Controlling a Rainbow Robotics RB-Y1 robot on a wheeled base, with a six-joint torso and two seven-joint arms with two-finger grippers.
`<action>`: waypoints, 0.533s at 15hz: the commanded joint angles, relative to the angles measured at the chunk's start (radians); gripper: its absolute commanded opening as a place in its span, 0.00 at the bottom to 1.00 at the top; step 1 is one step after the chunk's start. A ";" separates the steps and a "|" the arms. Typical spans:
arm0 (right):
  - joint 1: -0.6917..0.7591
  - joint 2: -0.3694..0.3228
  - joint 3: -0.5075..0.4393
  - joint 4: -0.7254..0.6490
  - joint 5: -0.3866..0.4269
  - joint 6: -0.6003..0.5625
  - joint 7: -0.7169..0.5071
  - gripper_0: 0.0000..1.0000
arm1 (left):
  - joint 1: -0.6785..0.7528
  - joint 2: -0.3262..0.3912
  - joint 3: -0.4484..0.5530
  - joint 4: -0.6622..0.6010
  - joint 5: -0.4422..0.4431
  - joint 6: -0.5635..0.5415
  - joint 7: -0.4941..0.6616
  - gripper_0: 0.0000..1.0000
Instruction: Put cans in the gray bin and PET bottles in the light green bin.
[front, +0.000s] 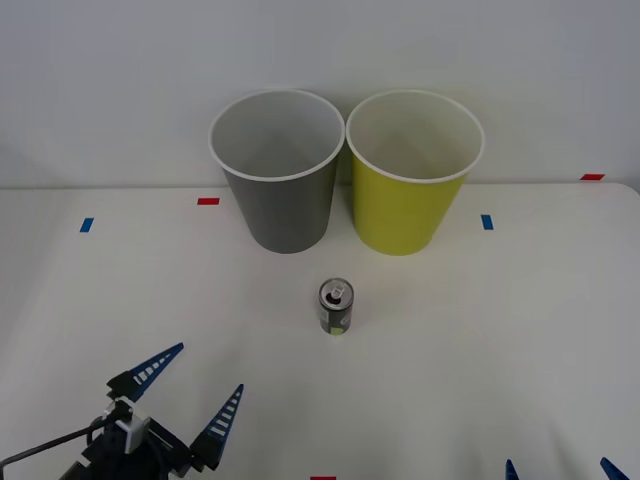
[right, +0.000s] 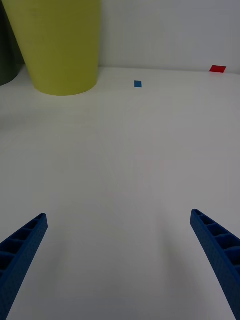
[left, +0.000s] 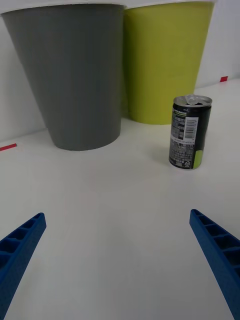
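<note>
Upright on the bench (front: 500, 330), the can (front: 336, 306) stands in front of the gray bin (front: 277, 170) and green bin (front: 414, 171); probably light, stiff and slick, it's best gripped across its sides. Left end effector (front: 186, 391) is spread, low, aimed at it; right end effector (right: 119, 252) waits spread.

Three cameras: one high overview, two low wrist views

The front view looks down and forward from above at the table (front: 520, 330); both wrist cameras sit low, near the tabletop, facing the back wall, and share the light green bin (right: 57, 45) with the overview.
</note>
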 joint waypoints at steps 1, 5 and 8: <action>0.000 0.000 0.000 0.000 0.000 0.000 0.000 1.00 | -0.068 -0.011 -0.049 0.014 0.006 0.036 -0.012 1.00; 0.000 0.000 0.000 0.000 0.000 0.000 0.000 1.00 | -0.134 -0.032 -0.063 0.014 0.003 0.105 -0.021 1.00; 0.000 0.000 0.000 0.000 0.000 0.000 0.000 1.00 | -0.180 -0.051 -0.083 0.016 0.007 0.158 -0.023 1.00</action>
